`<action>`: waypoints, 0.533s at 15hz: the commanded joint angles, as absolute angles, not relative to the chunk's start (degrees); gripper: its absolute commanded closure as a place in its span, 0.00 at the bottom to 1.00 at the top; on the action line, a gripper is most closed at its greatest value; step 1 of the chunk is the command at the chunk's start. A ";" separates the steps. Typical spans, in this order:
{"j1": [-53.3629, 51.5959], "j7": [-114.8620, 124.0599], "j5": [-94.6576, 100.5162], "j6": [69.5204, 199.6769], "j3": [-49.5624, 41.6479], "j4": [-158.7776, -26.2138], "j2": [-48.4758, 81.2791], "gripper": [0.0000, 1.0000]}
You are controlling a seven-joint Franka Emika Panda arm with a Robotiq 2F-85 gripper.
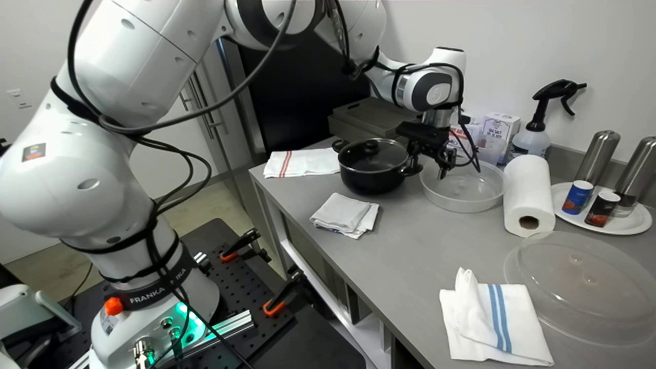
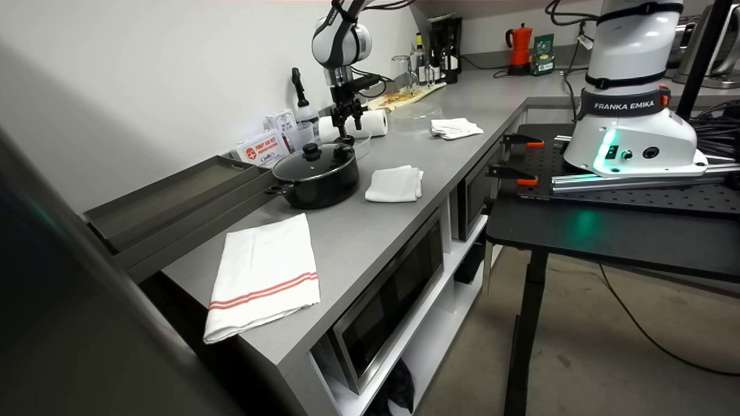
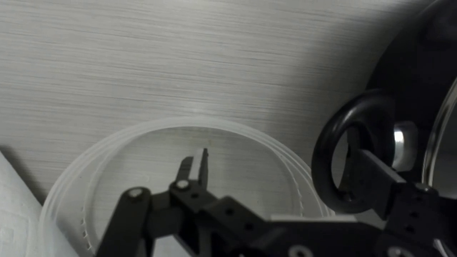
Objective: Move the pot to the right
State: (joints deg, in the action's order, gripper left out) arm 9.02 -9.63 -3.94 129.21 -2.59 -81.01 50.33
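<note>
The black pot (image 1: 366,177) with its glass lid stands on the grey counter, and it shows in an exterior view (image 2: 324,184) and at the right edge of the wrist view (image 3: 400,67). My gripper (image 1: 428,168) points down beside the pot, between it and the clear round bowl (image 1: 456,201). In the wrist view the gripper (image 3: 282,157) is open with wide-apart fingers. One finger overlaps the loop of the pot's side handle (image 3: 323,150); I cannot tell whether it touches. The other finger is over the bowl (image 3: 194,123). The outer part of the handle loop is between the fingers.
A folded white towel (image 1: 346,212) lies before the pot and a red-striped towel (image 2: 266,271) beyond it. A dark rectangular box (image 1: 366,120) is behind. A paper towel roll (image 1: 528,189), spray bottle (image 1: 533,138), plate (image 1: 628,225) and clear cover (image 1: 589,292) stand past the bowl.
</note>
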 commanded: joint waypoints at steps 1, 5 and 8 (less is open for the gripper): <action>8.76 -8.97 -2.99 129.56 -2.12 -80.01 51.18 0.00; 8.72 -8.78 -2.78 129.31 -2.30 -79.51 51.90 0.00; 9.01 -8.82 -2.88 129.23 -2.38 -79.32 52.19 0.00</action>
